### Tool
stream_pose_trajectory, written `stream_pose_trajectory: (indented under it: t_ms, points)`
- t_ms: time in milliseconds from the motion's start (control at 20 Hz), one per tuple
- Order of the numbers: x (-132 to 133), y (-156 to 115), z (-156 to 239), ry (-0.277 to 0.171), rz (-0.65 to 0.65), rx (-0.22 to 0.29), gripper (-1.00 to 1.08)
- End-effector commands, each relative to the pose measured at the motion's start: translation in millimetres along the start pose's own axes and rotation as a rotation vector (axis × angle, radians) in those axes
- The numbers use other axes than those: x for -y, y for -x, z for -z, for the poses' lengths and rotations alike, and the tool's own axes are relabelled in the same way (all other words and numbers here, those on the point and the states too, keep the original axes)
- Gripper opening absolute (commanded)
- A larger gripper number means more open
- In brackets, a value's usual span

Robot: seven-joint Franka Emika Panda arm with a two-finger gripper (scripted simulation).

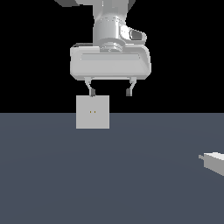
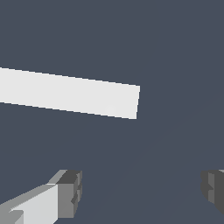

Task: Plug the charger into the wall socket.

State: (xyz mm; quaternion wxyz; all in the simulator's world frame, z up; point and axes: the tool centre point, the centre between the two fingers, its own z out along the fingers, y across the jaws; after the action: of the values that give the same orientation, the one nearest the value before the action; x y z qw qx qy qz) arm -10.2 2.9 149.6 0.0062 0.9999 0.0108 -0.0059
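Charger (image 1: 214, 162): small light-grey block lying on the tabletop (image 1: 109, 175) at the exterior view's right edge, partly cut off by the frame; a thin stub sticks out toward the exterior view's left, probably the prongs, too small to be sure. Nothing touching it. Not in the wrist view.

Wall socket (image 1: 92, 112): flat light-grey square panel standing upright near the tabletop's far edge, two tiny yellowish holes at its centre. Well apart from the charger. The wrist view shows a pale strip (image 2: 70, 92), likely the panel's top edge seen from above.

Tool (image 1: 110, 92): hangs above the tabletop by the socket, fingers spread wide, nothing between them; released. One fingertip overlaps the panel's top edge in the exterior view; contact cannot be told. Wrist view confirms two dark pads (image 2: 70, 192) far apart with bare tabletop between.

Step, as judged: task barely begun, charger ungrasped, so this is the reach-for-charger phase.

Next move calls for: travel across to the charger, descend with the jaws straddling the block body, clench, then lift and line the prongs up with the two holes before pushing in.
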Motion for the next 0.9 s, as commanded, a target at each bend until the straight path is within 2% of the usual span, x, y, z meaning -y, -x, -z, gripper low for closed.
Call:
stream_pose_trajectory:
  t_ms: [0, 400, 850]
  points:
    - [0.0, 0.0, 0.0, 0.0, 0.0, 0.0, 1.0]
    - [-12.2, 9.3, -5.9, -0.001, 0.013, -0.005, 1.0]
    - [-56.6, 40.1, -27.4, -0.004, 0.059, -0.023, 1.0]
